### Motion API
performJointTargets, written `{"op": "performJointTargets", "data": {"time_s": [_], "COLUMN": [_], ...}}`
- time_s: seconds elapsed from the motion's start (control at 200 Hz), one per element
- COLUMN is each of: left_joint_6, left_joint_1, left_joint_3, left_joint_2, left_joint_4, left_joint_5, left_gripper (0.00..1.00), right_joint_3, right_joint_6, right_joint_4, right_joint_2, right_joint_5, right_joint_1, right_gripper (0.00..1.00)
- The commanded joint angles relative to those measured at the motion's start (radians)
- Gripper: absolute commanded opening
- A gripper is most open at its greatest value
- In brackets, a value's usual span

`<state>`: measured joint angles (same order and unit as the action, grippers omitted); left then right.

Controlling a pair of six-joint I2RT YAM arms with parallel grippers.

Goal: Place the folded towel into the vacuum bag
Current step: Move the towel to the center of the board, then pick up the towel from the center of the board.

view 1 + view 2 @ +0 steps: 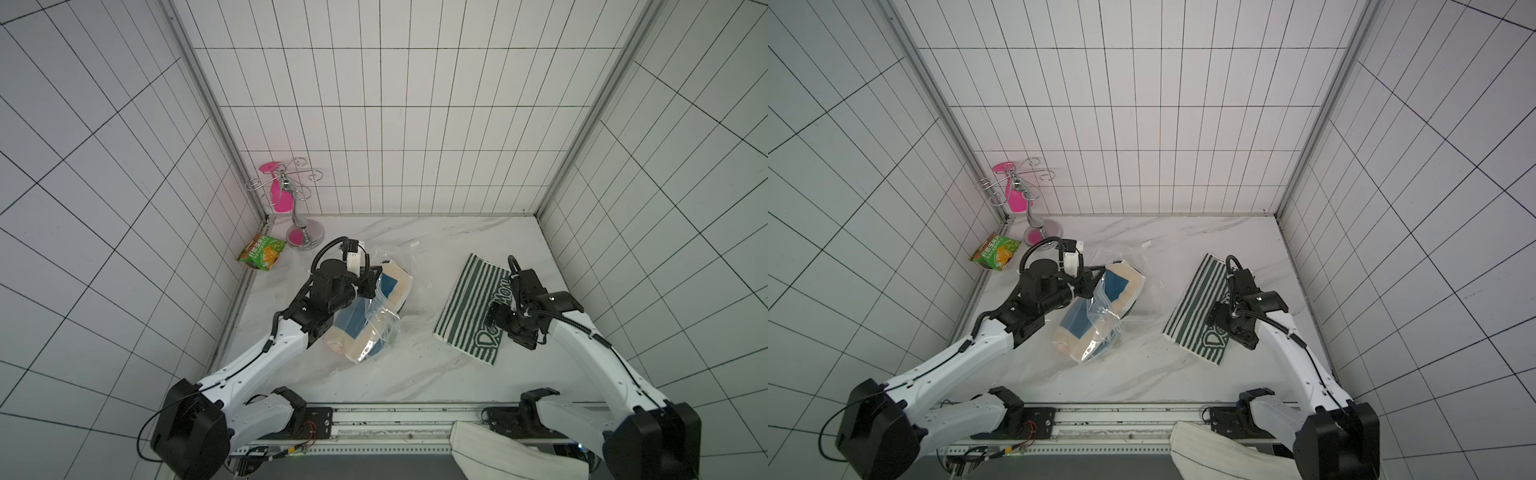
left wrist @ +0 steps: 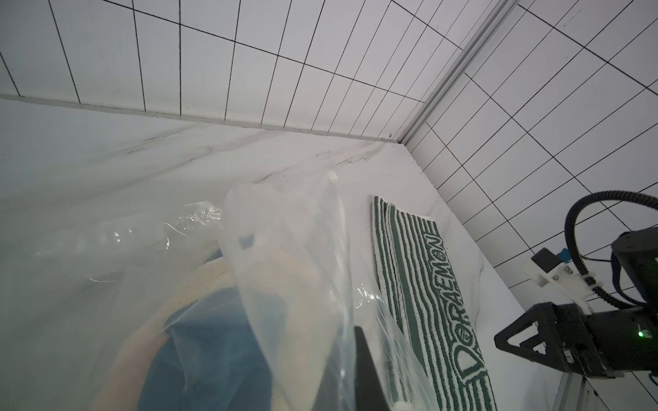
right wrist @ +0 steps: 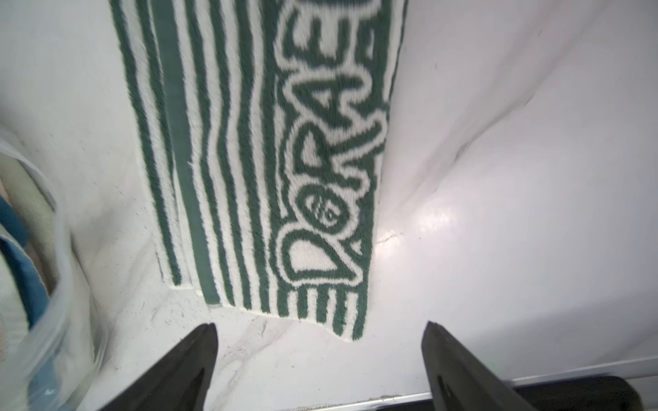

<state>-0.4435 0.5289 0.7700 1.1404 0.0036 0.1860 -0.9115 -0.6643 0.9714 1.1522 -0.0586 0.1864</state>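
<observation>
- While left jaws clamp shut on the crinkly transparent plastic vacuum bag (image 1: 384, 309), right jaws gape wide, empty.
- Green-and-white striped folded towel (image 1: 465, 307) lies flat on white marble bench (image 1: 415, 374), outside the bag, by right jaws.

Robot test cell: tiled walls (image 1: 374, 124), marble tabletop (image 1: 415, 374)

A: Where lies the folded towel (image 1: 469, 303)?
B: On the table (image 1: 415, 374), right of the vacuum bag (image 1: 384, 311), near it.
A: And in the bag?
B: A second towel (image 1: 395, 282). The snack packet (image 1: 262, 251) lies left of the bag, a little behind it; the rack (image 1: 309, 239) stands behind the bag, also to the left.
</observation>
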Motion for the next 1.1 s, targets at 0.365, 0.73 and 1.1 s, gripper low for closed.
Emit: {"op": "performJointTargets", "data": {"time_s": [0.365, 0.73, 1.1], "left_joint_6": [-0.024, -0.034, 0.003], "left_joint_1": [-0.001, -0.001, -0.001], "left_joint_3": [0.037, 0.011, 0.021], "left_joint_2": [-0.004, -0.013, -0.044], "left_joint_4": [0.024, 0.038, -0.012], "left_joint_5": [0.05, 0.043, 0.022], "left_gripper": [0.0, 0.0, 0.0], "right_joint_3": [-0.461, -0.5, -0.351], "right_joint_6": [0.134, 0.031, 0.074], "right_joint_4": [-0.166, -0.215, -0.345], "right_joint_2": [0.681, 0.906, 0.738], "right_joint_5": [0.106, -0.055, -0.099], "right_joint_1": [-0.11, -0.124, -0.124], "right_gripper": [0.99, 0.81, 0.0]}}
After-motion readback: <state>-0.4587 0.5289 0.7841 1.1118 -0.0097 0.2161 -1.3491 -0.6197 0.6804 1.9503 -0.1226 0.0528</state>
